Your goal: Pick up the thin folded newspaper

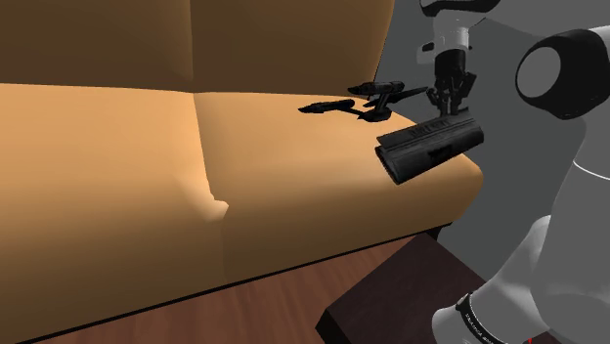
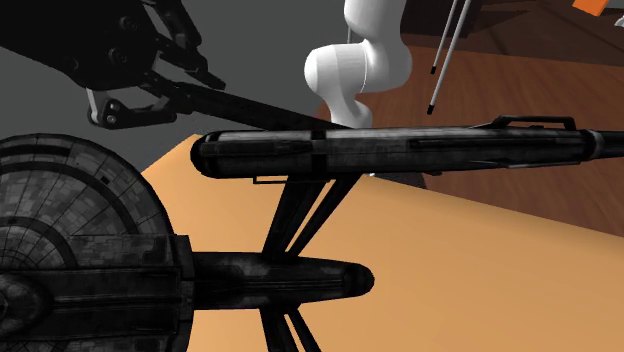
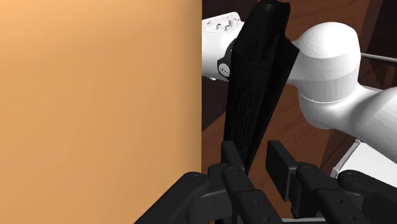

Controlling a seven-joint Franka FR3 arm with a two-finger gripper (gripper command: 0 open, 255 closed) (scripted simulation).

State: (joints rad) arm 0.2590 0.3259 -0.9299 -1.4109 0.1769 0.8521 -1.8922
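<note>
The folded newspaper (image 1: 430, 147) is drawn as a black, flat bundle. It hangs tilted at the sofa seat's corner on the shoulder view's right, one end sticking out past the seat edge. My gripper (image 1: 452, 109) comes straight down onto its upper edge. In the wrist view the newspaper (image 3: 254, 89) runs away from my gripper (image 3: 254, 162) over the floor and my own white arm, just off the seat's edge. Its near end sits between the two fingers (image 3: 232, 156), which are still open.
The orange sofa seat (image 1: 293, 166) has a tall backrest behind it. A black starship model (image 1: 367, 100) lies on the seat just beside the gripper, and looms close in the second exterior view (image 2: 100, 230). Wooden floor and my dark stand (image 1: 391, 303) lie below the seat.
</note>
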